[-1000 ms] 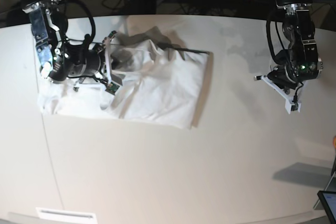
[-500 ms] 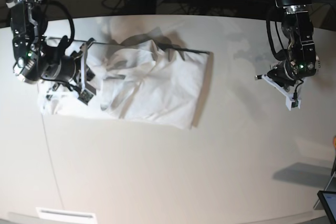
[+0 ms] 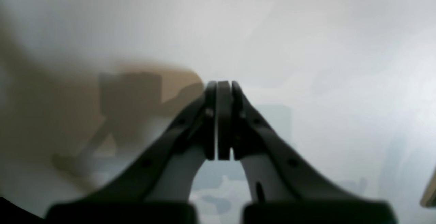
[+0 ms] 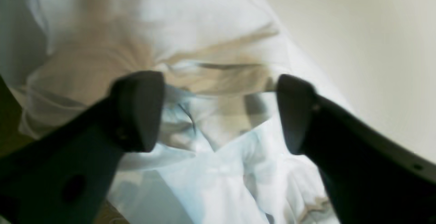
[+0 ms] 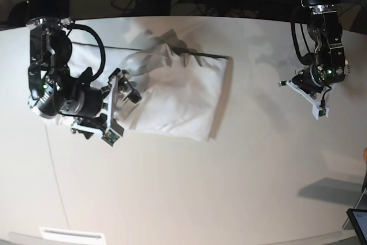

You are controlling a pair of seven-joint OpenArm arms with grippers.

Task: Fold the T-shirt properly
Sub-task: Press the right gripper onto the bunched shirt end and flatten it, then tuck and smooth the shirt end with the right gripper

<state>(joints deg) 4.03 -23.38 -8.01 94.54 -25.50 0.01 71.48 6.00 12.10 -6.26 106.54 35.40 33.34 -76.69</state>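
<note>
Right claw (image 4: 218,115) opened (was shut), released T-shirt (image 5: 178,98).

We look down past our right pincer (image 4: 219,111), whose two dark fingers (image 4: 136,111) stand wide apart with nothing between them. Beneath lies the T-shirt (image 4: 204,29), white and rumpled, with shadowed creases running across it between the fingertips. Bare off-white desk (image 4: 374,46) shows beyond the cloth's slanting edge.
</note>
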